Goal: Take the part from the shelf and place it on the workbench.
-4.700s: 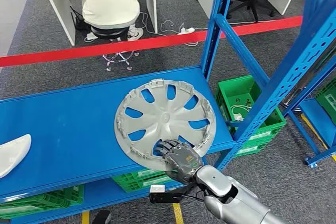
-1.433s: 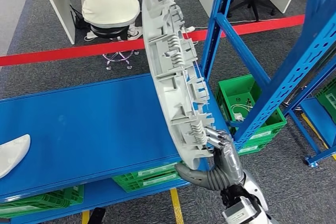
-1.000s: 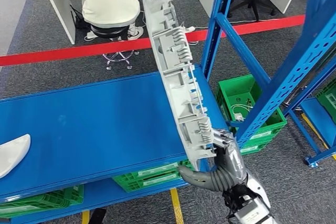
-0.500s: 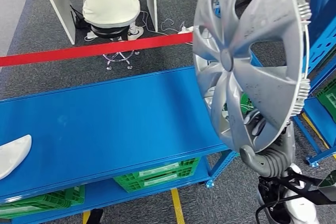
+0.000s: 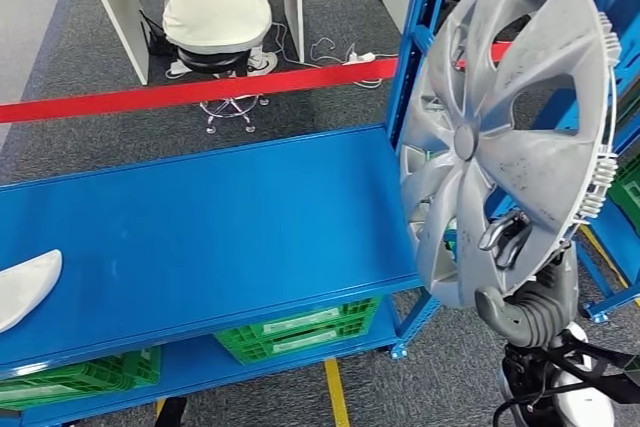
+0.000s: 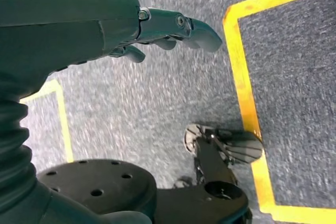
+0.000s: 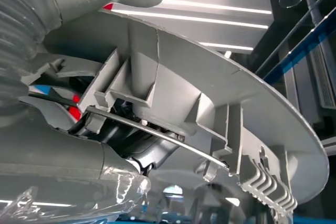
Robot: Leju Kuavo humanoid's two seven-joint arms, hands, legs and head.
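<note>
Head view — right hand gripping upright hubcap by its lower rim, clear of blue shelf, left hand empty, fingers apart

The right hand grips the silver hubcap by its lower rim, upright beside the blue shelf.

The silver hubcap, which lay flat on the blue shelf under the robot's right hand, has been gripped by its lower rim, lifted clear, swung out to the right past the shelf post, and turned so its face shows.
</note>
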